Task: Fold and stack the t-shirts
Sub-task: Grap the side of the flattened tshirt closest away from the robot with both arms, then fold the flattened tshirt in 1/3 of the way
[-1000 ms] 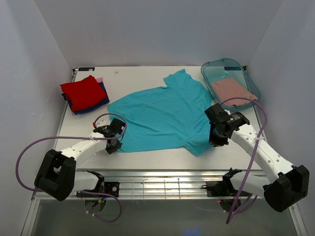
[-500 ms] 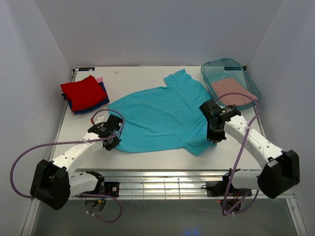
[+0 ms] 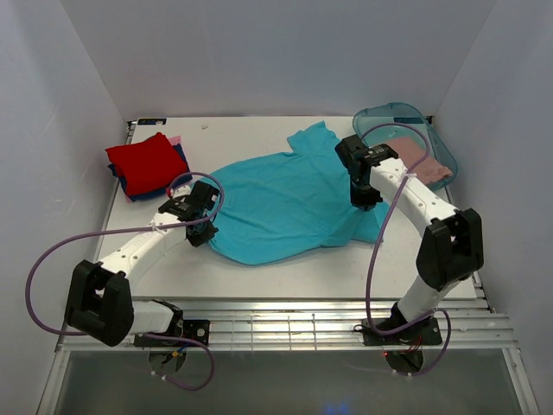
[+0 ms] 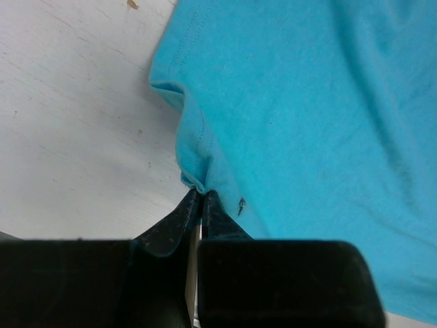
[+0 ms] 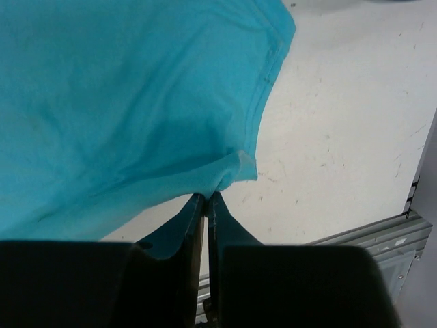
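Teal t-shirt point(image 3: 285, 203): spread across the middle of the surface point(image 3: 259, 138), near edge raised at both corners
Left jaws: closed on a thin pinch of the near left corner
Right jaws: closed on the near right corner
Handling: light and limp, so expect it to sag between your grips; keep the corners level and taut
Hold: stitched hem, where doubled cloth should slip less
Stack: red t-shirt point(image 3: 145, 160) tops the pile at far left

five t-shirts point(image 3: 285, 199), one tub point(image 3: 406, 111), two arms point(image 3: 138, 251)
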